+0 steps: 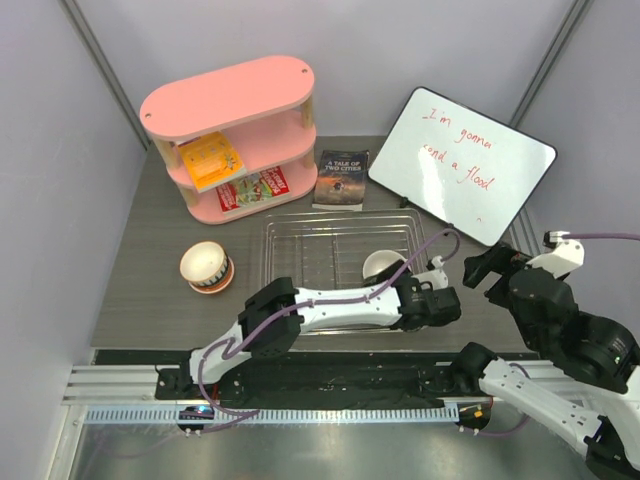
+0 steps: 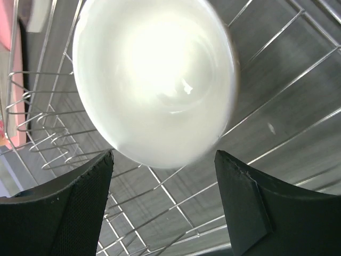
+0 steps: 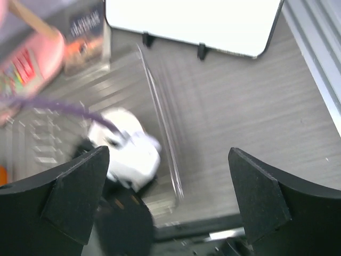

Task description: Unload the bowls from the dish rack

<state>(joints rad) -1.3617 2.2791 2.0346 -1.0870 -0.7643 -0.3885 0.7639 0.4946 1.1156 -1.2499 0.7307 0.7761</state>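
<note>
A pale glossy bowl [image 1: 381, 264] stands in the right near part of the silver wire dish rack [image 1: 320, 235]. In the left wrist view the bowl [image 2: 154, 80] fills the top, over the rack's bars [image 2: 277, 69]. My left gripper [image 2: 165, 213] is open and empty, its fingers just short of the bowl's near rim; in the top view it [image 1: 407, 284] sits beside the bowl. My right gripper [image 1: 490, 268] is open and empty above the table right of the rack; its wrist view [image 3: 170, 202] is blurred. A ribbed white bowl [image 1: 205, 262] sits stacked on an orange bowl [image 1: 222, 283] left of the rack.
A pink oval shelf unit [image 1: 232, 135] stands at the back left. A book [image 1: 341, 178] and a whiteboard [image 1: 462, 162] stand behind the rack. The left arm's white wrist part [image 3: 128, 152] shows in the right wrist view, beside the rack's right rim [image 3: 162, 122].
</note>
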